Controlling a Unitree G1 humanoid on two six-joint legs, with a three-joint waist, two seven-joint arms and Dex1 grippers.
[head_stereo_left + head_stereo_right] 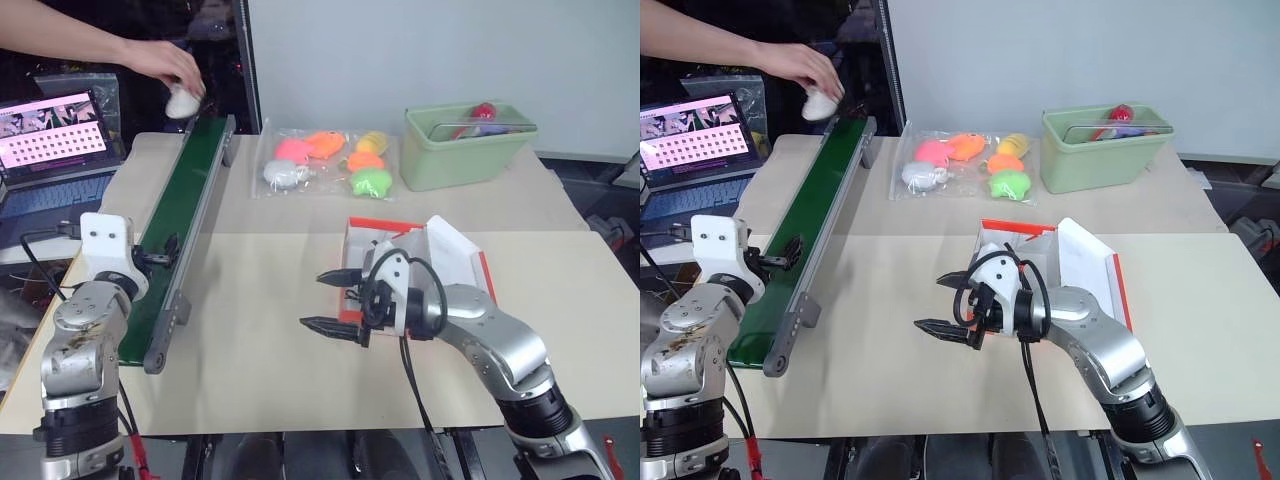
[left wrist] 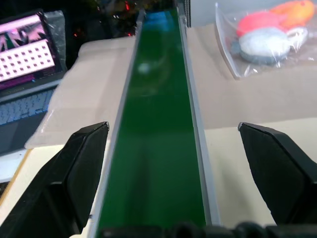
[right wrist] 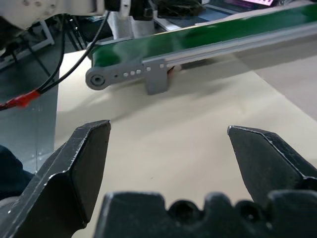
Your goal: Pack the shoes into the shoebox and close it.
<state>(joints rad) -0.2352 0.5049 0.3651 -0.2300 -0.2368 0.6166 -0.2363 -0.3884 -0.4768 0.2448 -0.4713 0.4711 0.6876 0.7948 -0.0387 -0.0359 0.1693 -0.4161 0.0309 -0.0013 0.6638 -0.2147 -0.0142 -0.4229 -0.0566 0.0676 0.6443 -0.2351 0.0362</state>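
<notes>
The right tool (image 1: 333,303) sits at the lower centre of the left eye view, its 2 black fingers spread wide and holding nothing, hovering over bare bench (image 1: 260,370) just left of the shoebox (image 1: 415,262). The left tool (image 2: 183,173) is equally released and empty; in the left wrist view its 2 fingers stand wide on either side of the green conveyor belt (image 1: 180,220), without touching it. The 1 shoebox, red-orange with a white inside, stands open at centre right of the frame, its lid tilted up on the right side; the right arm hides most of its inside. At the upper left, a person's hand (image 1: 168,66) holds 1 white shoe (image 1: 181,100) at the far end of the belt. At the upper centre lies 1 clear bag of soft toys (image 1: 325,160), about 6 of them, and to its right stands 1 pale green bin (image 1: 465,145). 1 laptop (image 1: 55,135) sits at the left edge.
</notes>
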